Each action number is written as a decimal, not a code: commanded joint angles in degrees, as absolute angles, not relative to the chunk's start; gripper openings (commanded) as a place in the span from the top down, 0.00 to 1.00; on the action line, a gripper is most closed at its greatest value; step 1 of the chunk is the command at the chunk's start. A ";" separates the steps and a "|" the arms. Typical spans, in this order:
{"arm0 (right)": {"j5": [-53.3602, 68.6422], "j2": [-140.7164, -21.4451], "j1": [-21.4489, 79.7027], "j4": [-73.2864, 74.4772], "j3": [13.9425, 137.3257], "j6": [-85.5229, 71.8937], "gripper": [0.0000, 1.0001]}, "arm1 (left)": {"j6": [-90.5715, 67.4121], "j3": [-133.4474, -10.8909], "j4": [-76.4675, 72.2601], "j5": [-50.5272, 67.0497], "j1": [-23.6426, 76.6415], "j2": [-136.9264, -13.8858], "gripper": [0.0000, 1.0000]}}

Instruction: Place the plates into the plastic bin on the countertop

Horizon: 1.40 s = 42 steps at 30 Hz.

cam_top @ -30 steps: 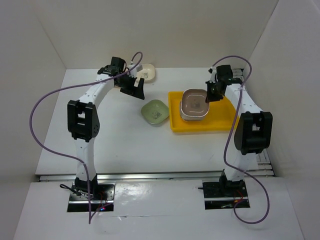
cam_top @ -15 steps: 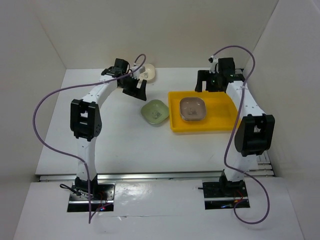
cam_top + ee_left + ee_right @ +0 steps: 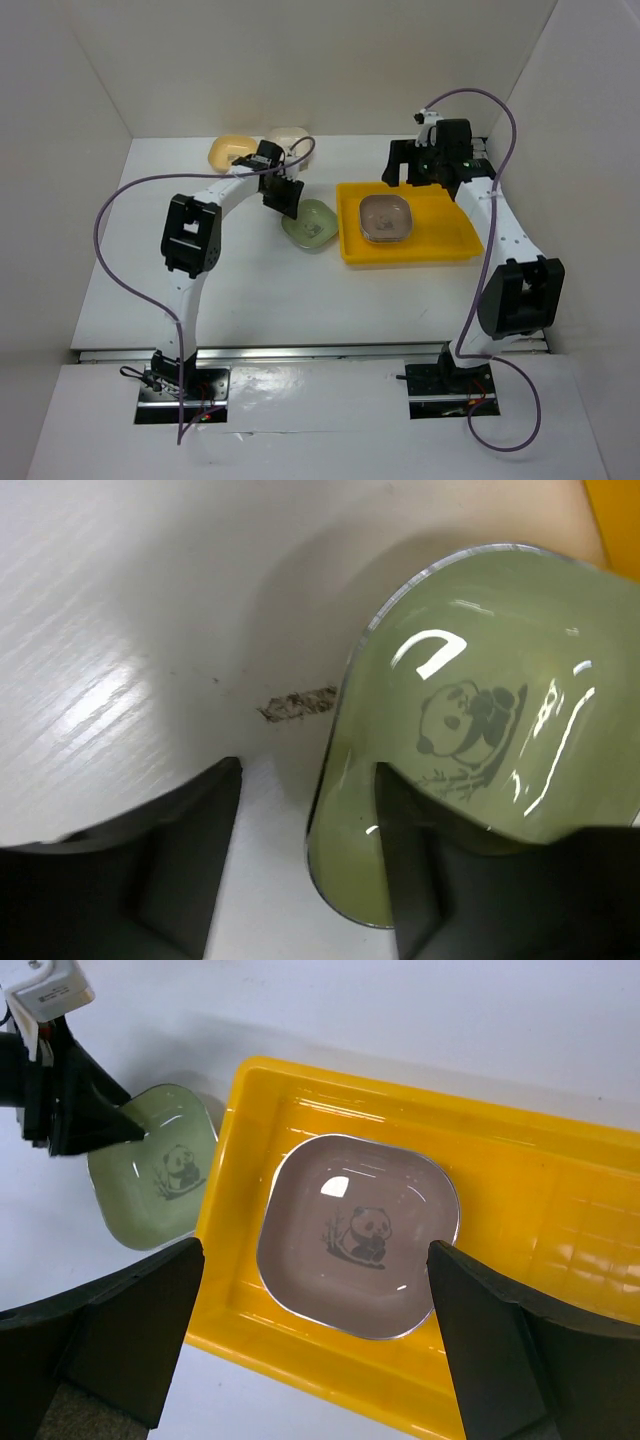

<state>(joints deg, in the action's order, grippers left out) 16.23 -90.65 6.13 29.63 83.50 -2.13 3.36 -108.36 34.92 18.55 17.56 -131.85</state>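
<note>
Only the brown plate [image 3: 385,218] sits in the bin [image 3: 445,252]; green plate [image 3: 312,225], yellow plate [image 3: 228,150] and cream plate [image 3: 288,135] lie on the worktop [image 3: 250,280]; left tool [image 3: 308,775] parted astride the green rim; right tool [image 3: 315,1248] spread, empty.

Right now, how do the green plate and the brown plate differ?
The green plate lies on the countertop outside the plastic bin; the brown plate lies inside it. The left tool straddles the green plate's rim; no tool touches the brown plate. Both are rounded squares with a panda mark.

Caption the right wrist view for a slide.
Open right gripper above a brown plate in the yellow bin; green plate outside it.
</note>
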 commanded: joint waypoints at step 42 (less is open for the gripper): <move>-8.51 -106.18 33.85 10.08 89.03 -22.85 1.00 | -7.30 -112.03 41.40 16.35 13.19 -106.00 0.00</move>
